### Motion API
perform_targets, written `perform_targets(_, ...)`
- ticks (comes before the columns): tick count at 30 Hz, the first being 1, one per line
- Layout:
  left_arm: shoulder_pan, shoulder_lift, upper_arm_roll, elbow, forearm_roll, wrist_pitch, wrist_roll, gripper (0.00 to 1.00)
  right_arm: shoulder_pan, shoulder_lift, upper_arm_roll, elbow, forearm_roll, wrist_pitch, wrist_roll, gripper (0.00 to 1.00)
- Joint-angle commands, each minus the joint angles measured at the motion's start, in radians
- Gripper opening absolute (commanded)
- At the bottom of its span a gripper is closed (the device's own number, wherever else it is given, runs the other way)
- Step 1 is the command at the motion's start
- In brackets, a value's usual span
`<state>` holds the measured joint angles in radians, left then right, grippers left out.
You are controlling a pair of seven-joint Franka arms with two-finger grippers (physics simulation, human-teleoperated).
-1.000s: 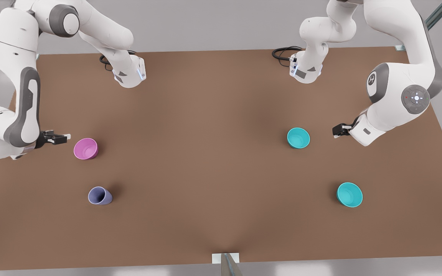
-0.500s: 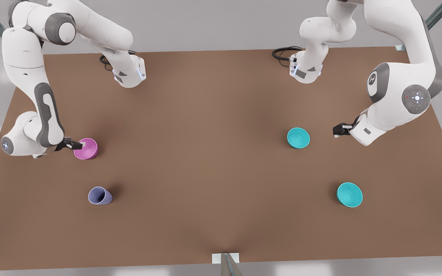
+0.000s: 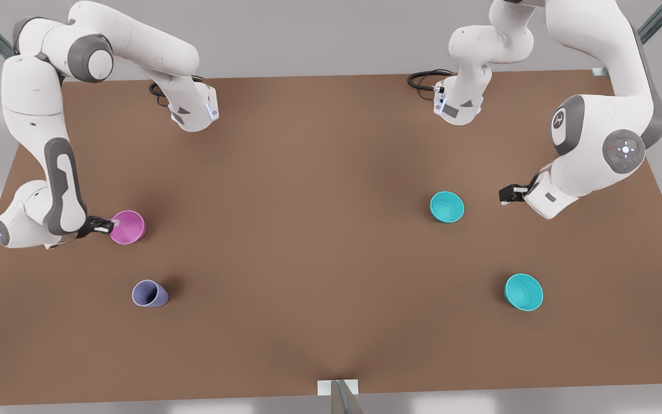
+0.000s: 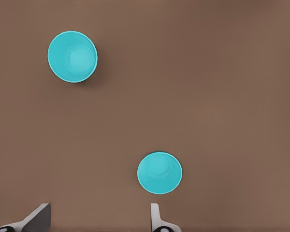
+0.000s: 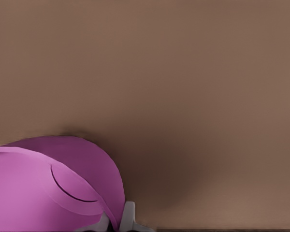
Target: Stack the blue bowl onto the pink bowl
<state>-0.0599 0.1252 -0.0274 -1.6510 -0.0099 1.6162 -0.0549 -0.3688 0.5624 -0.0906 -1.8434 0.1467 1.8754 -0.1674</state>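
Note:
The pink bowl [image 3: 129, 226] is held just above the brown table [image 3: 308, 241] at the front view's left. My right gripper [image 3: 107, 226] is shut on its rim, one finger inside and one outside. In the right wrist view the pink bowl [image 5: 53, 188] looms close, its wall pinched between the fingertips of the right gripper [image 5: 115, 223]. Two teal-blue bowls stand upright at the front view's right. One blue bowl [image 3: 446, 207] [image 4: 159, 172] is nearest my left gripper [image 3: 506, 194] [image 4: 96, 224], which hovers open beside it and apart from it. The other blue bowl [image 3: 523, 292] [image 4: 72, 56] lies farther off.
A lavender cup [image 3: 150, 294] stands in front of the pink bowl, towards the table's near edge. Both arm bases [image 3: 193, 112] [image 3: 457, 106] and their black cables sit at the far edge. Bare brown tabletop stretches across the middle between the two sides.
My right gripper came in from the front view's left to the pink bowl and closed on its rim; the bowl shifted slightly. The left arm has stayed still.

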Motion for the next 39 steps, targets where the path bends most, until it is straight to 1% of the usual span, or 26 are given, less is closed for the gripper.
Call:
perform_targets(1,0.000,-0.001,0.000,0.000,0.001,-0.002,-0.002,1.00,-0.002,0.001,0.005,0.039,-0.007,-0.196,-0.035,0.21)
perform_targets(2,0.000,-0.001,0.000,0.000,0.001,-0.002,-0.002,1.00,0.007,0.001,0.022,0.081,-0.003,-0.278,-0.055,0.21)
perform_targets(3,0.000,-0.001,0.000,0.000,0.001,-0.002,-0.002,1.00,0.030,-0.001,0.048,0.164,0.088,-0.429,-0.035,0.21)
perform_targets(4,0.000,-0.001,0.000,-0.001,0.001,-0.002,-0.002,1.00,0.063,-0.004,0.048,0.187,0.178,-0.490,-0.004,0.21)
perform_targets(6,0.000,-0.002,0.000,-0.001,0.001,-0.002,-0.002,1.00,0.148,-0.013,0.049,0.200,0.329,-0.504,0.077,0.21)
perform_targets(9,0.000,-0.004,0.000,0.000,0.001,-0.002,-0.002,1.00,0.341,-0.003,0.048,0.285,0.548,-0.470,0.293,0.21)
perform_targets(11,0.000,-0.002,0.000,0.000,0.001,-0.002,-0.002,1.00,0.476,0.013,0.048,0.320,0.646,-0.311,0.440,0.21)
perform_targets(14,0.005,-0.001,0.000,0.000,-0.001,-0.018,-0.002,1.00,0.691,0.088,0.048,0.435,0.663,-0.030,0.704,0.21)
perform_targets(16,0.009,0.004,0.000,-0.001,-0.001,-0.018,-0.003,1.00,0.812,0.174,0.040,0.477,0.645,0.159,0.738,0.21)
perform_targets(19,0.012,0.011,0.000,0.000,-0.001,-0.015,-0.003,1.00,0.910,0.257,0.037,0.490,0.581,0.384,0.760,0.21)
perform_targets(21,0.012,0.011,0.001,0.000,-0.002,-0.015,-0.003,1.00,0.935,0.304,0.038,0.520,0.424,0.432,0.861,0.21)
perform_targets(24,0.012,0.013,0.000,0.000,-0.005,-0.019,-0.025,1.00,0.938,0.337,0.038,0.544,0.419,0.432,0.865,0.21)
perform_targets(25,0.008,0.034,0.000,0.000,-0.007,-0.039,-0.036,1.00,0.938,0.337,0.038,0.544,0.421,0.432,0.867,0.21)
perform_targets(26,0.047,0.045,0.001,-0.003,-0.045,-0.084,-0.026,1.00,0.938,0.337,0.038,0.546,0.421,0.432,0.884,0.34)
perform_targets(27,0.107,0.069,0.001,-0.006,-0.090,-0.085,0.013,1.00,0.941,0.337,0.038,0.547,0.419,0.432,0.908,0.58)
perform_targets(28,0.155,0.102,0.001,-0.003,-0.085,-0.015,0.041,1.00,0.946,0.335,0.038,0.549,0.404,0.432,0.910,1.00)
perform_targets(30,0.173,0.175,0.001,-0.009,-0.085,0.082,0.043,1.00,0.949,0.333,0.038,0.562,0.407,0.432,0.928,1.00)
perform_targets(31,0.175,0.214,0.003,-0.012,-0.085,0.163,0.056,1.00,0.947,0.329,0.040,0.590,0.412,0.421,0.994,1.00)
perform_targets(32,0.166,0.248,0.006,-0.071,-0.093,0.229,0.128,1.00,0.941,0.294,0.038,0.579,0.413,0.392,0.997,1.00)
perform_targets(33,0.149,0.238,0.004,-0.183,-0.102,0.325,0.158,1.00,0.929,0.262,0.037,0.575,0.412,0.328,0.996,1.00)
perform_targets(34,0.114,0.228,0.004,-0.268,-0.119,0.375,0.225,1.00,0.886,0.197,0.037,0.567,0.406,0.211,0.987,1.00)
perform_targets(35,0.098,0.228,0.004,-0.299,-0.119,0.378,0.273,1.00,0.858,0.142,0.022,0.566,0.377,0.081,0.959,1.00)
perform_targets(36,0.077,0.229,0.004,-0.329,-0.119,0.380,0.300,1.00,0.827,0.082,-0.020,0.559,0.327,-0.091,0.911,1.00)
perform_targets(37,0.066,0.231,0.004,-0.351,-0.119,0.386,0.300,1.00,0.820,0.042,-0.072,0.567,0.292,-0.220,0.885,1.00)
perform_targets(38,0.063,0.231,0.004,-0.388,-0.119,0.430,0.300,1.00,0.800,0.016,-0.138,0.567,0.292,-0.358,0.778,1.00)
perform_targets(39,0.060,0.244,0.003,-0.412,-0.121,0.498,0.319,1.00,0.759,0.008,-0.242,0.569,0.291,-0.510,0.580,1.00)
